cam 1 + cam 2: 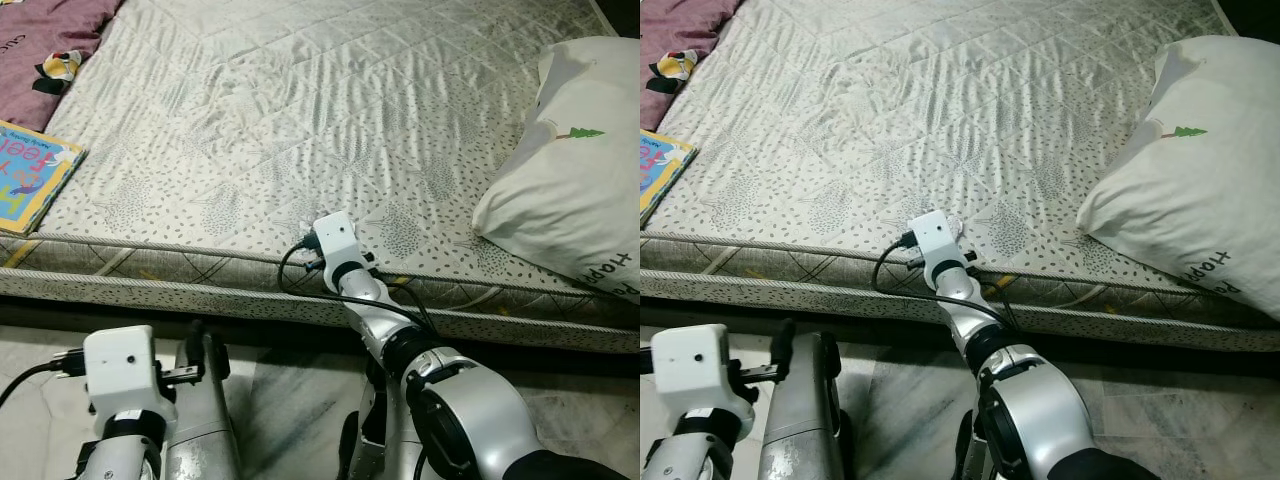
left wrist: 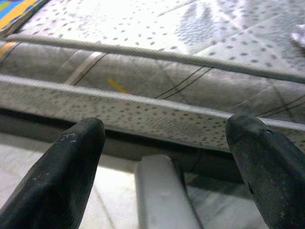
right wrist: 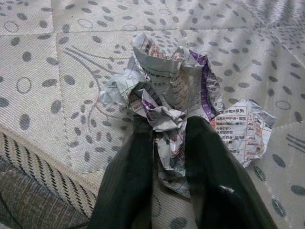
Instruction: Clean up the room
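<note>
Bed: patterned mattress [image 1: 300, 120] fills the far field, pale stone floor [image 1: 290, 400] near me. Pillow [image 1: 570, 190] far right; book [image 1: 30, 175] at the left edge; maroon cloth [image 1: 50, 35] far left corner. Paper [image 3: 176, 100], crumpled and printed, lies on the mattress just inside the near edge. My right gripper [image 3: 167, 143] reaches over that edge, fingers closed on the wad's near side, pinching it; I judge this a grasp to lift the litter off. My left gripper [image 2: 167, 143] hangs low beside the bed frame, fingers spread and empty, idle above the floor.
</note>
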### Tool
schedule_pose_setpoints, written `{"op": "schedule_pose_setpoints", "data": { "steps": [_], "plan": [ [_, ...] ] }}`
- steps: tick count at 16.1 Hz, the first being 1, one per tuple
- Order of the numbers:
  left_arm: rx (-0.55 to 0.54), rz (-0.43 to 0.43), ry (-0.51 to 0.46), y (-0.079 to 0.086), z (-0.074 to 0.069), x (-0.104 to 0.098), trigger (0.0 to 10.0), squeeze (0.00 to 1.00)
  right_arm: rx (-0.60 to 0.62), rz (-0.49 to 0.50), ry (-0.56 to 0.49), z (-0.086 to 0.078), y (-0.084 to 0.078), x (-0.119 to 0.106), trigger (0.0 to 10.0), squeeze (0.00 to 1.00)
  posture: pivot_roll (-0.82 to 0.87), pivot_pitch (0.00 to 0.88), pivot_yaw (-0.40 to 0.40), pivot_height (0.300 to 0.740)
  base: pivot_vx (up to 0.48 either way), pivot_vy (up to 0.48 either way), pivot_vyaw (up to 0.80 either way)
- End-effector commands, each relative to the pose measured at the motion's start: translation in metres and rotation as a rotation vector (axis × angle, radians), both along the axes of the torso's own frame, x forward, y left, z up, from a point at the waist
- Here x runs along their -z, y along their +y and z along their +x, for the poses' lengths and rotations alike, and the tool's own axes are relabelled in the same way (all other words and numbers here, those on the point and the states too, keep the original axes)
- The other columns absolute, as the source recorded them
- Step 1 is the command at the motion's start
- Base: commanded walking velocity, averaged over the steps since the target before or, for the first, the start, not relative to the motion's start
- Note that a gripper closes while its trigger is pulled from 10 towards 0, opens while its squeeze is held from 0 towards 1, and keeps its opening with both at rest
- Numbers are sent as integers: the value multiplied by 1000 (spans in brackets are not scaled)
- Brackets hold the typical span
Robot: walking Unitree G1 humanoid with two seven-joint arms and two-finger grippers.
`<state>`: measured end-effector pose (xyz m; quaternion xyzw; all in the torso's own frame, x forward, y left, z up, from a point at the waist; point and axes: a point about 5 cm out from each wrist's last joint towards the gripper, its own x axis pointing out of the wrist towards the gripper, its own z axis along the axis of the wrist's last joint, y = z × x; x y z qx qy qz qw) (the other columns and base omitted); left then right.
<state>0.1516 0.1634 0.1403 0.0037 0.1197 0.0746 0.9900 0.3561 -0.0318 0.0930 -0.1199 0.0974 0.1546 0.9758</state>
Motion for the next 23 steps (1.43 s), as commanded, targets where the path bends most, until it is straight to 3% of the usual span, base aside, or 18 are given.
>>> {"op": "schedule_pose_setpoints", "data": {
  "steps": [1, 4, 9, 10, 11, 12, 14, 15, 16, 17, 18, 20, 21, 22, 23],
  "plan": [
    [29, -3, 0, -3, -1, 1, 10000, 0, 5, 2, 47, -3, 0, 7, 0, 0, 280, 216, -104, 529, 0, 0, 0],
    [43, -2, -10, -4, 4, 2, 10000, 0, 11, 10, 47, -1, -3, 5, 0, 0, 275, 197, -109, 529, 0, 0, 0],
    [60, -1, -61, -2, 27, 5, 10000, 0, 87, 86, 6, 13, -28, -9, 0, 0, 215, 100, -104, 529, 0, 0, 0],
    [70, -4, -69, -3, 33, 7, 10000, 0, 105, 102, -4, 15, -36, -12, 0, 0, 185, 64, -97, 529, 0, 0, 0],
    [98, -10, -99, -7, 46, 7, 10000, 0, 150, 124, -32, 18, -59, -13, 0, 0, 153, 29, -90, 529, 0, 0, 0],
    [105, -15, -111, -8, 53, 8, 10000, 0, 173, 146, -38, 18, -70, -11, 0, 0, 129, 5, -82, 529, 0, 0, 0],
    [113, -22, -126, -8, 61, 10, 10000, 0, 198, 177, -62, 14, -86, -8, 0, 0, 102, 0, -72, 529, 0, 0, 0],
    [111, -9, -141, -7, 71, 11, 10000, 0, 176, 256, -118, 3, -99, -6, 0, 0, 66, 0, -61, 529, 0, 0, 0],
    [125, 19, -161, -6, 76, 10, 10000, 0, 163, 277, -151, -7, -105, -7, 1451, 0, 42, 0, -49, 529, 0, 0, 0],
    [126, 33, -164, -4, 80, 12, 10000, 0, 170, 277, -172, -18, -113, -6, 9451, 0, 31, 0, -42, 529, 0, 0, 0],
    [126, 49, -167, -2, 83, 12, 10000, 0, 174, 312, -177, -29, -118, -7, 10000, 0, 26, 0, -37, 529, 0, 0, 0],
    [103, 40, -181, 5, 85, 12, 10000, 0, 193, 320, -215, -46, -130, -15, 10000, 0, 8, 0, -28, 529, 0, 0, 0],
    [89, 31, -192, 12, 87, 12, 10000, 0, 179, 220, -281, -59, -141, -22, 10000, 0, -7, 0, -30, 529, 0, 0, 0],
    [86, 43, -202, 14, 88, 13, 10000, 0, 197, 212, -284, -67, -146, -22, 10000, 0, -5, 0, -31, 529, 0, 0, 0],
    [73, 44, -208, 15, 89, 13, 10000, 0, 214, 264, -251, -75, -148, -20, 10000, 0, 1, 0, -31, 529, 0, 0, 0]
  ]
}}
